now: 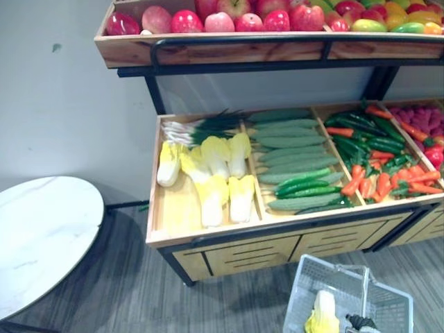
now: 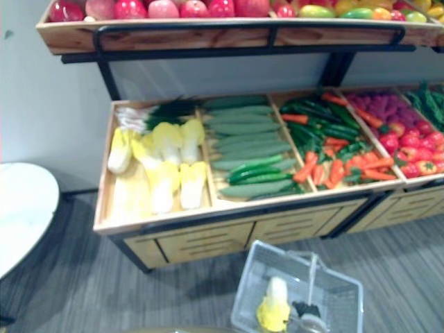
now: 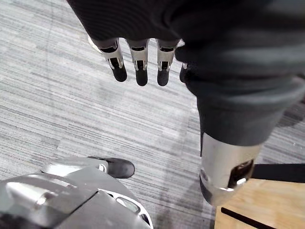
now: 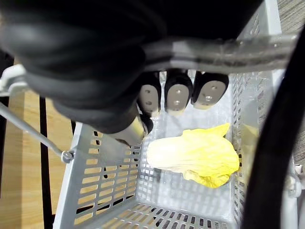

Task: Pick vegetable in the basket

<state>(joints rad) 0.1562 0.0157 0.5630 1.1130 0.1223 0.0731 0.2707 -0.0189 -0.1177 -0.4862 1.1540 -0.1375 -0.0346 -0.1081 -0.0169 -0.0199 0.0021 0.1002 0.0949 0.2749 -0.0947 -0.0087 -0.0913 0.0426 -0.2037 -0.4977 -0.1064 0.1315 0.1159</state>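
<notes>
One yellow napa cabbage (image 4: 195, 157) already lies in the grey basket (image 4: 95, 191), which the right hand (image 4: 177, 98) carries with its fingers curled round the handle (image 4: 228, 47). The left hand (image 3: 138, 59) hangs empty over the floor with its fingers straight, so any further picking from the vegetable shelf (image 1: 173, 222) is not yet done.

left robot hand (image 3: 141, 62): fingers straight, pointing down | right robot hand (image 4: 177, 95): fingers curled round basket handle (image 4: 238, 47)
</notes>
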